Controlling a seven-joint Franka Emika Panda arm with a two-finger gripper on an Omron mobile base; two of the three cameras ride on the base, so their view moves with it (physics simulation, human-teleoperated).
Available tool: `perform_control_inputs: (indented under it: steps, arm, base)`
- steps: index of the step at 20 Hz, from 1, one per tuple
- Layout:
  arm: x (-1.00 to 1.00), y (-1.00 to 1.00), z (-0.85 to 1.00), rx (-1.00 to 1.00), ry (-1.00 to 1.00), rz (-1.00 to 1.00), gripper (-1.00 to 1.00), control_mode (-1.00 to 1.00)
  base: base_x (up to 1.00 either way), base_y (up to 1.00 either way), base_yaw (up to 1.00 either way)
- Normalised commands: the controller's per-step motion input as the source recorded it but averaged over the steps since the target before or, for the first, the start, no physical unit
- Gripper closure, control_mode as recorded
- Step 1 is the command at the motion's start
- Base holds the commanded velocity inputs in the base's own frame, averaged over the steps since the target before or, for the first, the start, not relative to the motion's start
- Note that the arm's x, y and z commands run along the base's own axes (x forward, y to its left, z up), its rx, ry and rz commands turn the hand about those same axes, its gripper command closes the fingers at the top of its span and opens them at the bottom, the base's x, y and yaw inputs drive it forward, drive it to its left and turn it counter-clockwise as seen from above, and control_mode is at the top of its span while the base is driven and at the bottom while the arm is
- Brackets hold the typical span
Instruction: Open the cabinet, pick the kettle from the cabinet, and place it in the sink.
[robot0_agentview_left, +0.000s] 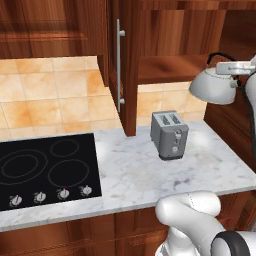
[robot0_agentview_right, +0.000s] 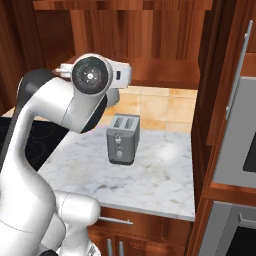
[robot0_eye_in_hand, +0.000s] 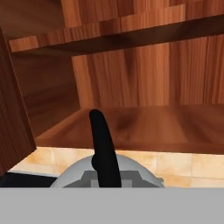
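Scene: we see a rendered kitchen with a white marble desk under a dark reddish-brown wall cabinet.
Cabinet: its door stands swung open, edge toward us, with a long silver bar handle; the inner wooden shelf lies bare behind the kettle.
Kettle: the silver-grey kettle hangs in the air at the right of the left base view, outside the cabinet mouth, level with the shelf's front edge and high above the desk, well to the right of the toaster.
Kettle handle: in the hand view its black arched handle rises straight up the middle, with the rounded grey body spreading below it.
Pincer: the pincer sits on top of the kettle at its handle; we judge it closed on that handle, as the kettle rests on nothing else, though the fingers themselves are hidden from us.
Arm: in the right base view the white arm's big joint covers the kettle.
Toaster: a boxy grey two-slot toaster stands upright on the desk, below the open cabinet.
Cooktop: a black glass cooktop with ring marks and four knobs lies in the desk at the left.
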Motion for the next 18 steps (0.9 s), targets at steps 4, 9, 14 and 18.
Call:
perform_control_inputs:
  steps: [4, 9, 14, 18]
  arm:
    - [-0.51, 0.2, -0.36, -0.06, -0.11, 0.0, 1.0, -1.0]
    - [-0.37, 0.25, -0.4, -0.03, -0.05, 0.0, 1.0, -1.0]
    - [-0.17, 0.29, -0.44, 0.0, -0.05, 0.02, 1.0, -1.0]
    - [0.04, 0.21, -0.33, 0.01, 0.0, 0.09, 1.0, -1.0]
  base:
    - [0.0, 0.0, 0.0]
    - [0.0, 0.0, 0.0]
    - [0.0, 0.0, 0.0]
    - [0.0, 0.0, 0.0]
